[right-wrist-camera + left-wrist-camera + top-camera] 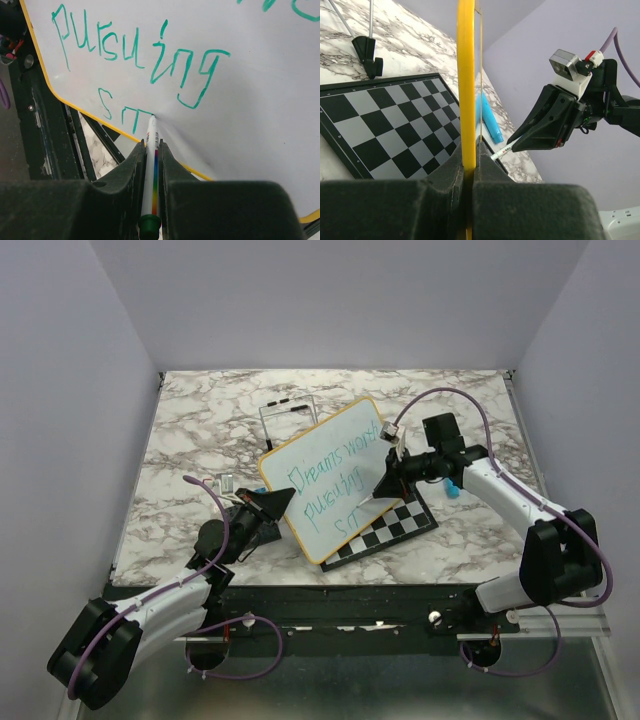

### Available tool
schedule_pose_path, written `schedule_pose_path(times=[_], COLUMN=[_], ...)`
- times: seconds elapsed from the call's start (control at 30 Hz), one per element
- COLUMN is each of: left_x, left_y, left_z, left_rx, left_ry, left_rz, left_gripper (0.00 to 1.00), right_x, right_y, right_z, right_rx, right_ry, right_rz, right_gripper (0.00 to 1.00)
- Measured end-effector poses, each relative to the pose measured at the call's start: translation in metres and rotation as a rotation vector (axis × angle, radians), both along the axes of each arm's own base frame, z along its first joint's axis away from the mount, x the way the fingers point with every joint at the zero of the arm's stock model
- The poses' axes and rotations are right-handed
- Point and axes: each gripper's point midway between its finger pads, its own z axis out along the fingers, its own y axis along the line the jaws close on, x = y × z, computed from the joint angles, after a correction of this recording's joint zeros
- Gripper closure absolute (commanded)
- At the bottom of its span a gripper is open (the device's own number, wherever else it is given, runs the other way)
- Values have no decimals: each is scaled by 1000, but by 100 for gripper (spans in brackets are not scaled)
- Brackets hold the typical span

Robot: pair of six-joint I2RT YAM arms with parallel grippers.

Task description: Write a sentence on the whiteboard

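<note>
Top external view: the whiteboard (310,530) stands tilted over the worktop (190,450), its edge pinched in the closed left pincer (278,503). The right pincer (388,483) grips a marker (152,135) (tip on the board), mid-word in the sentence (333,485). I think it next needs small, steady strokes.

The rectangular whiteboard (325,485) has a plain white face inside a thin yellow-orange frame — its handwritten sentence (140,50) is teal-green. The flat square chessboard (385,125) is checked black and pale grey, bordered black. The slim marker pen (151,170) is white with a rainbow stripe and a dark green end. The marble-look tabletop (200,420) is white, veined grey-black — a short tube-shaped object (487,120) is bright blue.
</note>
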Motion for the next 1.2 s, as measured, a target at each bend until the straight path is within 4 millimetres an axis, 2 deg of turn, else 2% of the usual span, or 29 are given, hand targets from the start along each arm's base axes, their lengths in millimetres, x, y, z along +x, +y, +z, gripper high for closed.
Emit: schedule_pose_path(times=[0.2,0.77,0.97,1.2], left_x=[0,1,1,1], left_y=[0,-1,-1,0], left_z=[0,0,0,2], left_rx=[0,-3,-3,-6], left_ry=[0,-4,-4,-8], left_rz=[0,0,0,0], left_gripper=[100,100,100,100], right_x=[-1,-22,-18,4], right_y=[-3,-14,-13,-12], right_z=[-3,-25,-13,13], right_rx=[-10,-74,-49,15], right_ry=[-11,48,24,-63], right_rz=[13,73,55,-11], right_gripper=[99,99,99,99])
